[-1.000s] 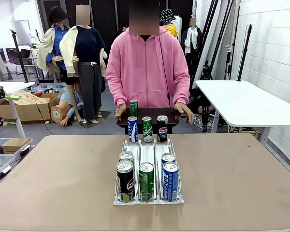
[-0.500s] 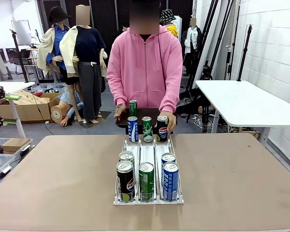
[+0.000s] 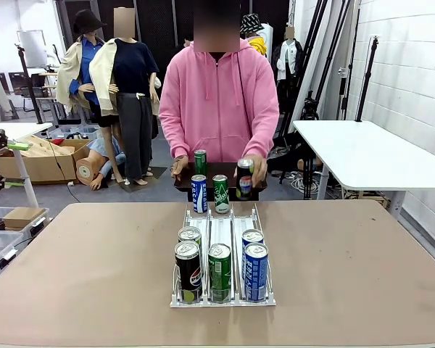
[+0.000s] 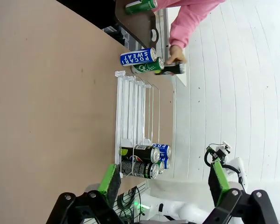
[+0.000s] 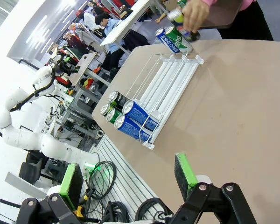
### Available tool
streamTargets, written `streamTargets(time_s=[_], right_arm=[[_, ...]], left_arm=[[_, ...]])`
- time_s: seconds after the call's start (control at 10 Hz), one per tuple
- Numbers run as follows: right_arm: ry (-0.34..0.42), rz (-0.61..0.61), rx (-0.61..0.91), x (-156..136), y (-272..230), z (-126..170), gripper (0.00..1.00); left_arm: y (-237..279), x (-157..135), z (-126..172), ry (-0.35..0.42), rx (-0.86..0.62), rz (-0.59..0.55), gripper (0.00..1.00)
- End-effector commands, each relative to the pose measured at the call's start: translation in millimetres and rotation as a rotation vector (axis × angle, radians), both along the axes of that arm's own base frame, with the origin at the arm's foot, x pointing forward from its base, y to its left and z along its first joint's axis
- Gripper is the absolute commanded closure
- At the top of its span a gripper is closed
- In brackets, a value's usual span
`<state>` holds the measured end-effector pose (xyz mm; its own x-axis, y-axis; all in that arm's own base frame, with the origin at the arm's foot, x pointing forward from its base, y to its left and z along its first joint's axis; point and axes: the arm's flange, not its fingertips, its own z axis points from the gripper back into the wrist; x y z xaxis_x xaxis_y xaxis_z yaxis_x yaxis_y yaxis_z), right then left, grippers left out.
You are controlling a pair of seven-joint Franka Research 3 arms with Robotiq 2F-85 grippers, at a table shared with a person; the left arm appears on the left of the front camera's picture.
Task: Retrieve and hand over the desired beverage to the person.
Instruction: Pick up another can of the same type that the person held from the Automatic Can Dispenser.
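- While the arms waited on their own side, the left claw (image 4: 164, 178) and the right claw (image 5: 127, 175) were spread wide, pinching nothing.
- Five cans (image 3: 219, 270) sat at the rack's (image 3: 222, 226) near end.
- Farther off, the person's hand (image 3: 257, 166) had just lifted the dark can (image 3: 243, 185) from the far row, maybe showing the wanted drink.

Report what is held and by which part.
The person's hand grips the black can around its side; the left end effector and right end effector hold nothing.
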<state>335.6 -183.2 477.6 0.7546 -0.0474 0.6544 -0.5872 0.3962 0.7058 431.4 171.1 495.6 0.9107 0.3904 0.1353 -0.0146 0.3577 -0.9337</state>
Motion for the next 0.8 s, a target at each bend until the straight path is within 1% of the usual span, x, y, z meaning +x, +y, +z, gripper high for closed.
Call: streamTargets(time_s=[0.0,0.7], right_arm=[[-0.013,0.005,0.010,0.7,0.2,0.1,0.00],[-0.013,0.005,0.010,0.7,0.2,0.1,0.00]], left_arm=[[-0.3,-2.0,2.0,-0.010,0.007,0.007,0.00],[-0.3,-2.0,2.0,-0.010,0.007,0.007,0.00]])
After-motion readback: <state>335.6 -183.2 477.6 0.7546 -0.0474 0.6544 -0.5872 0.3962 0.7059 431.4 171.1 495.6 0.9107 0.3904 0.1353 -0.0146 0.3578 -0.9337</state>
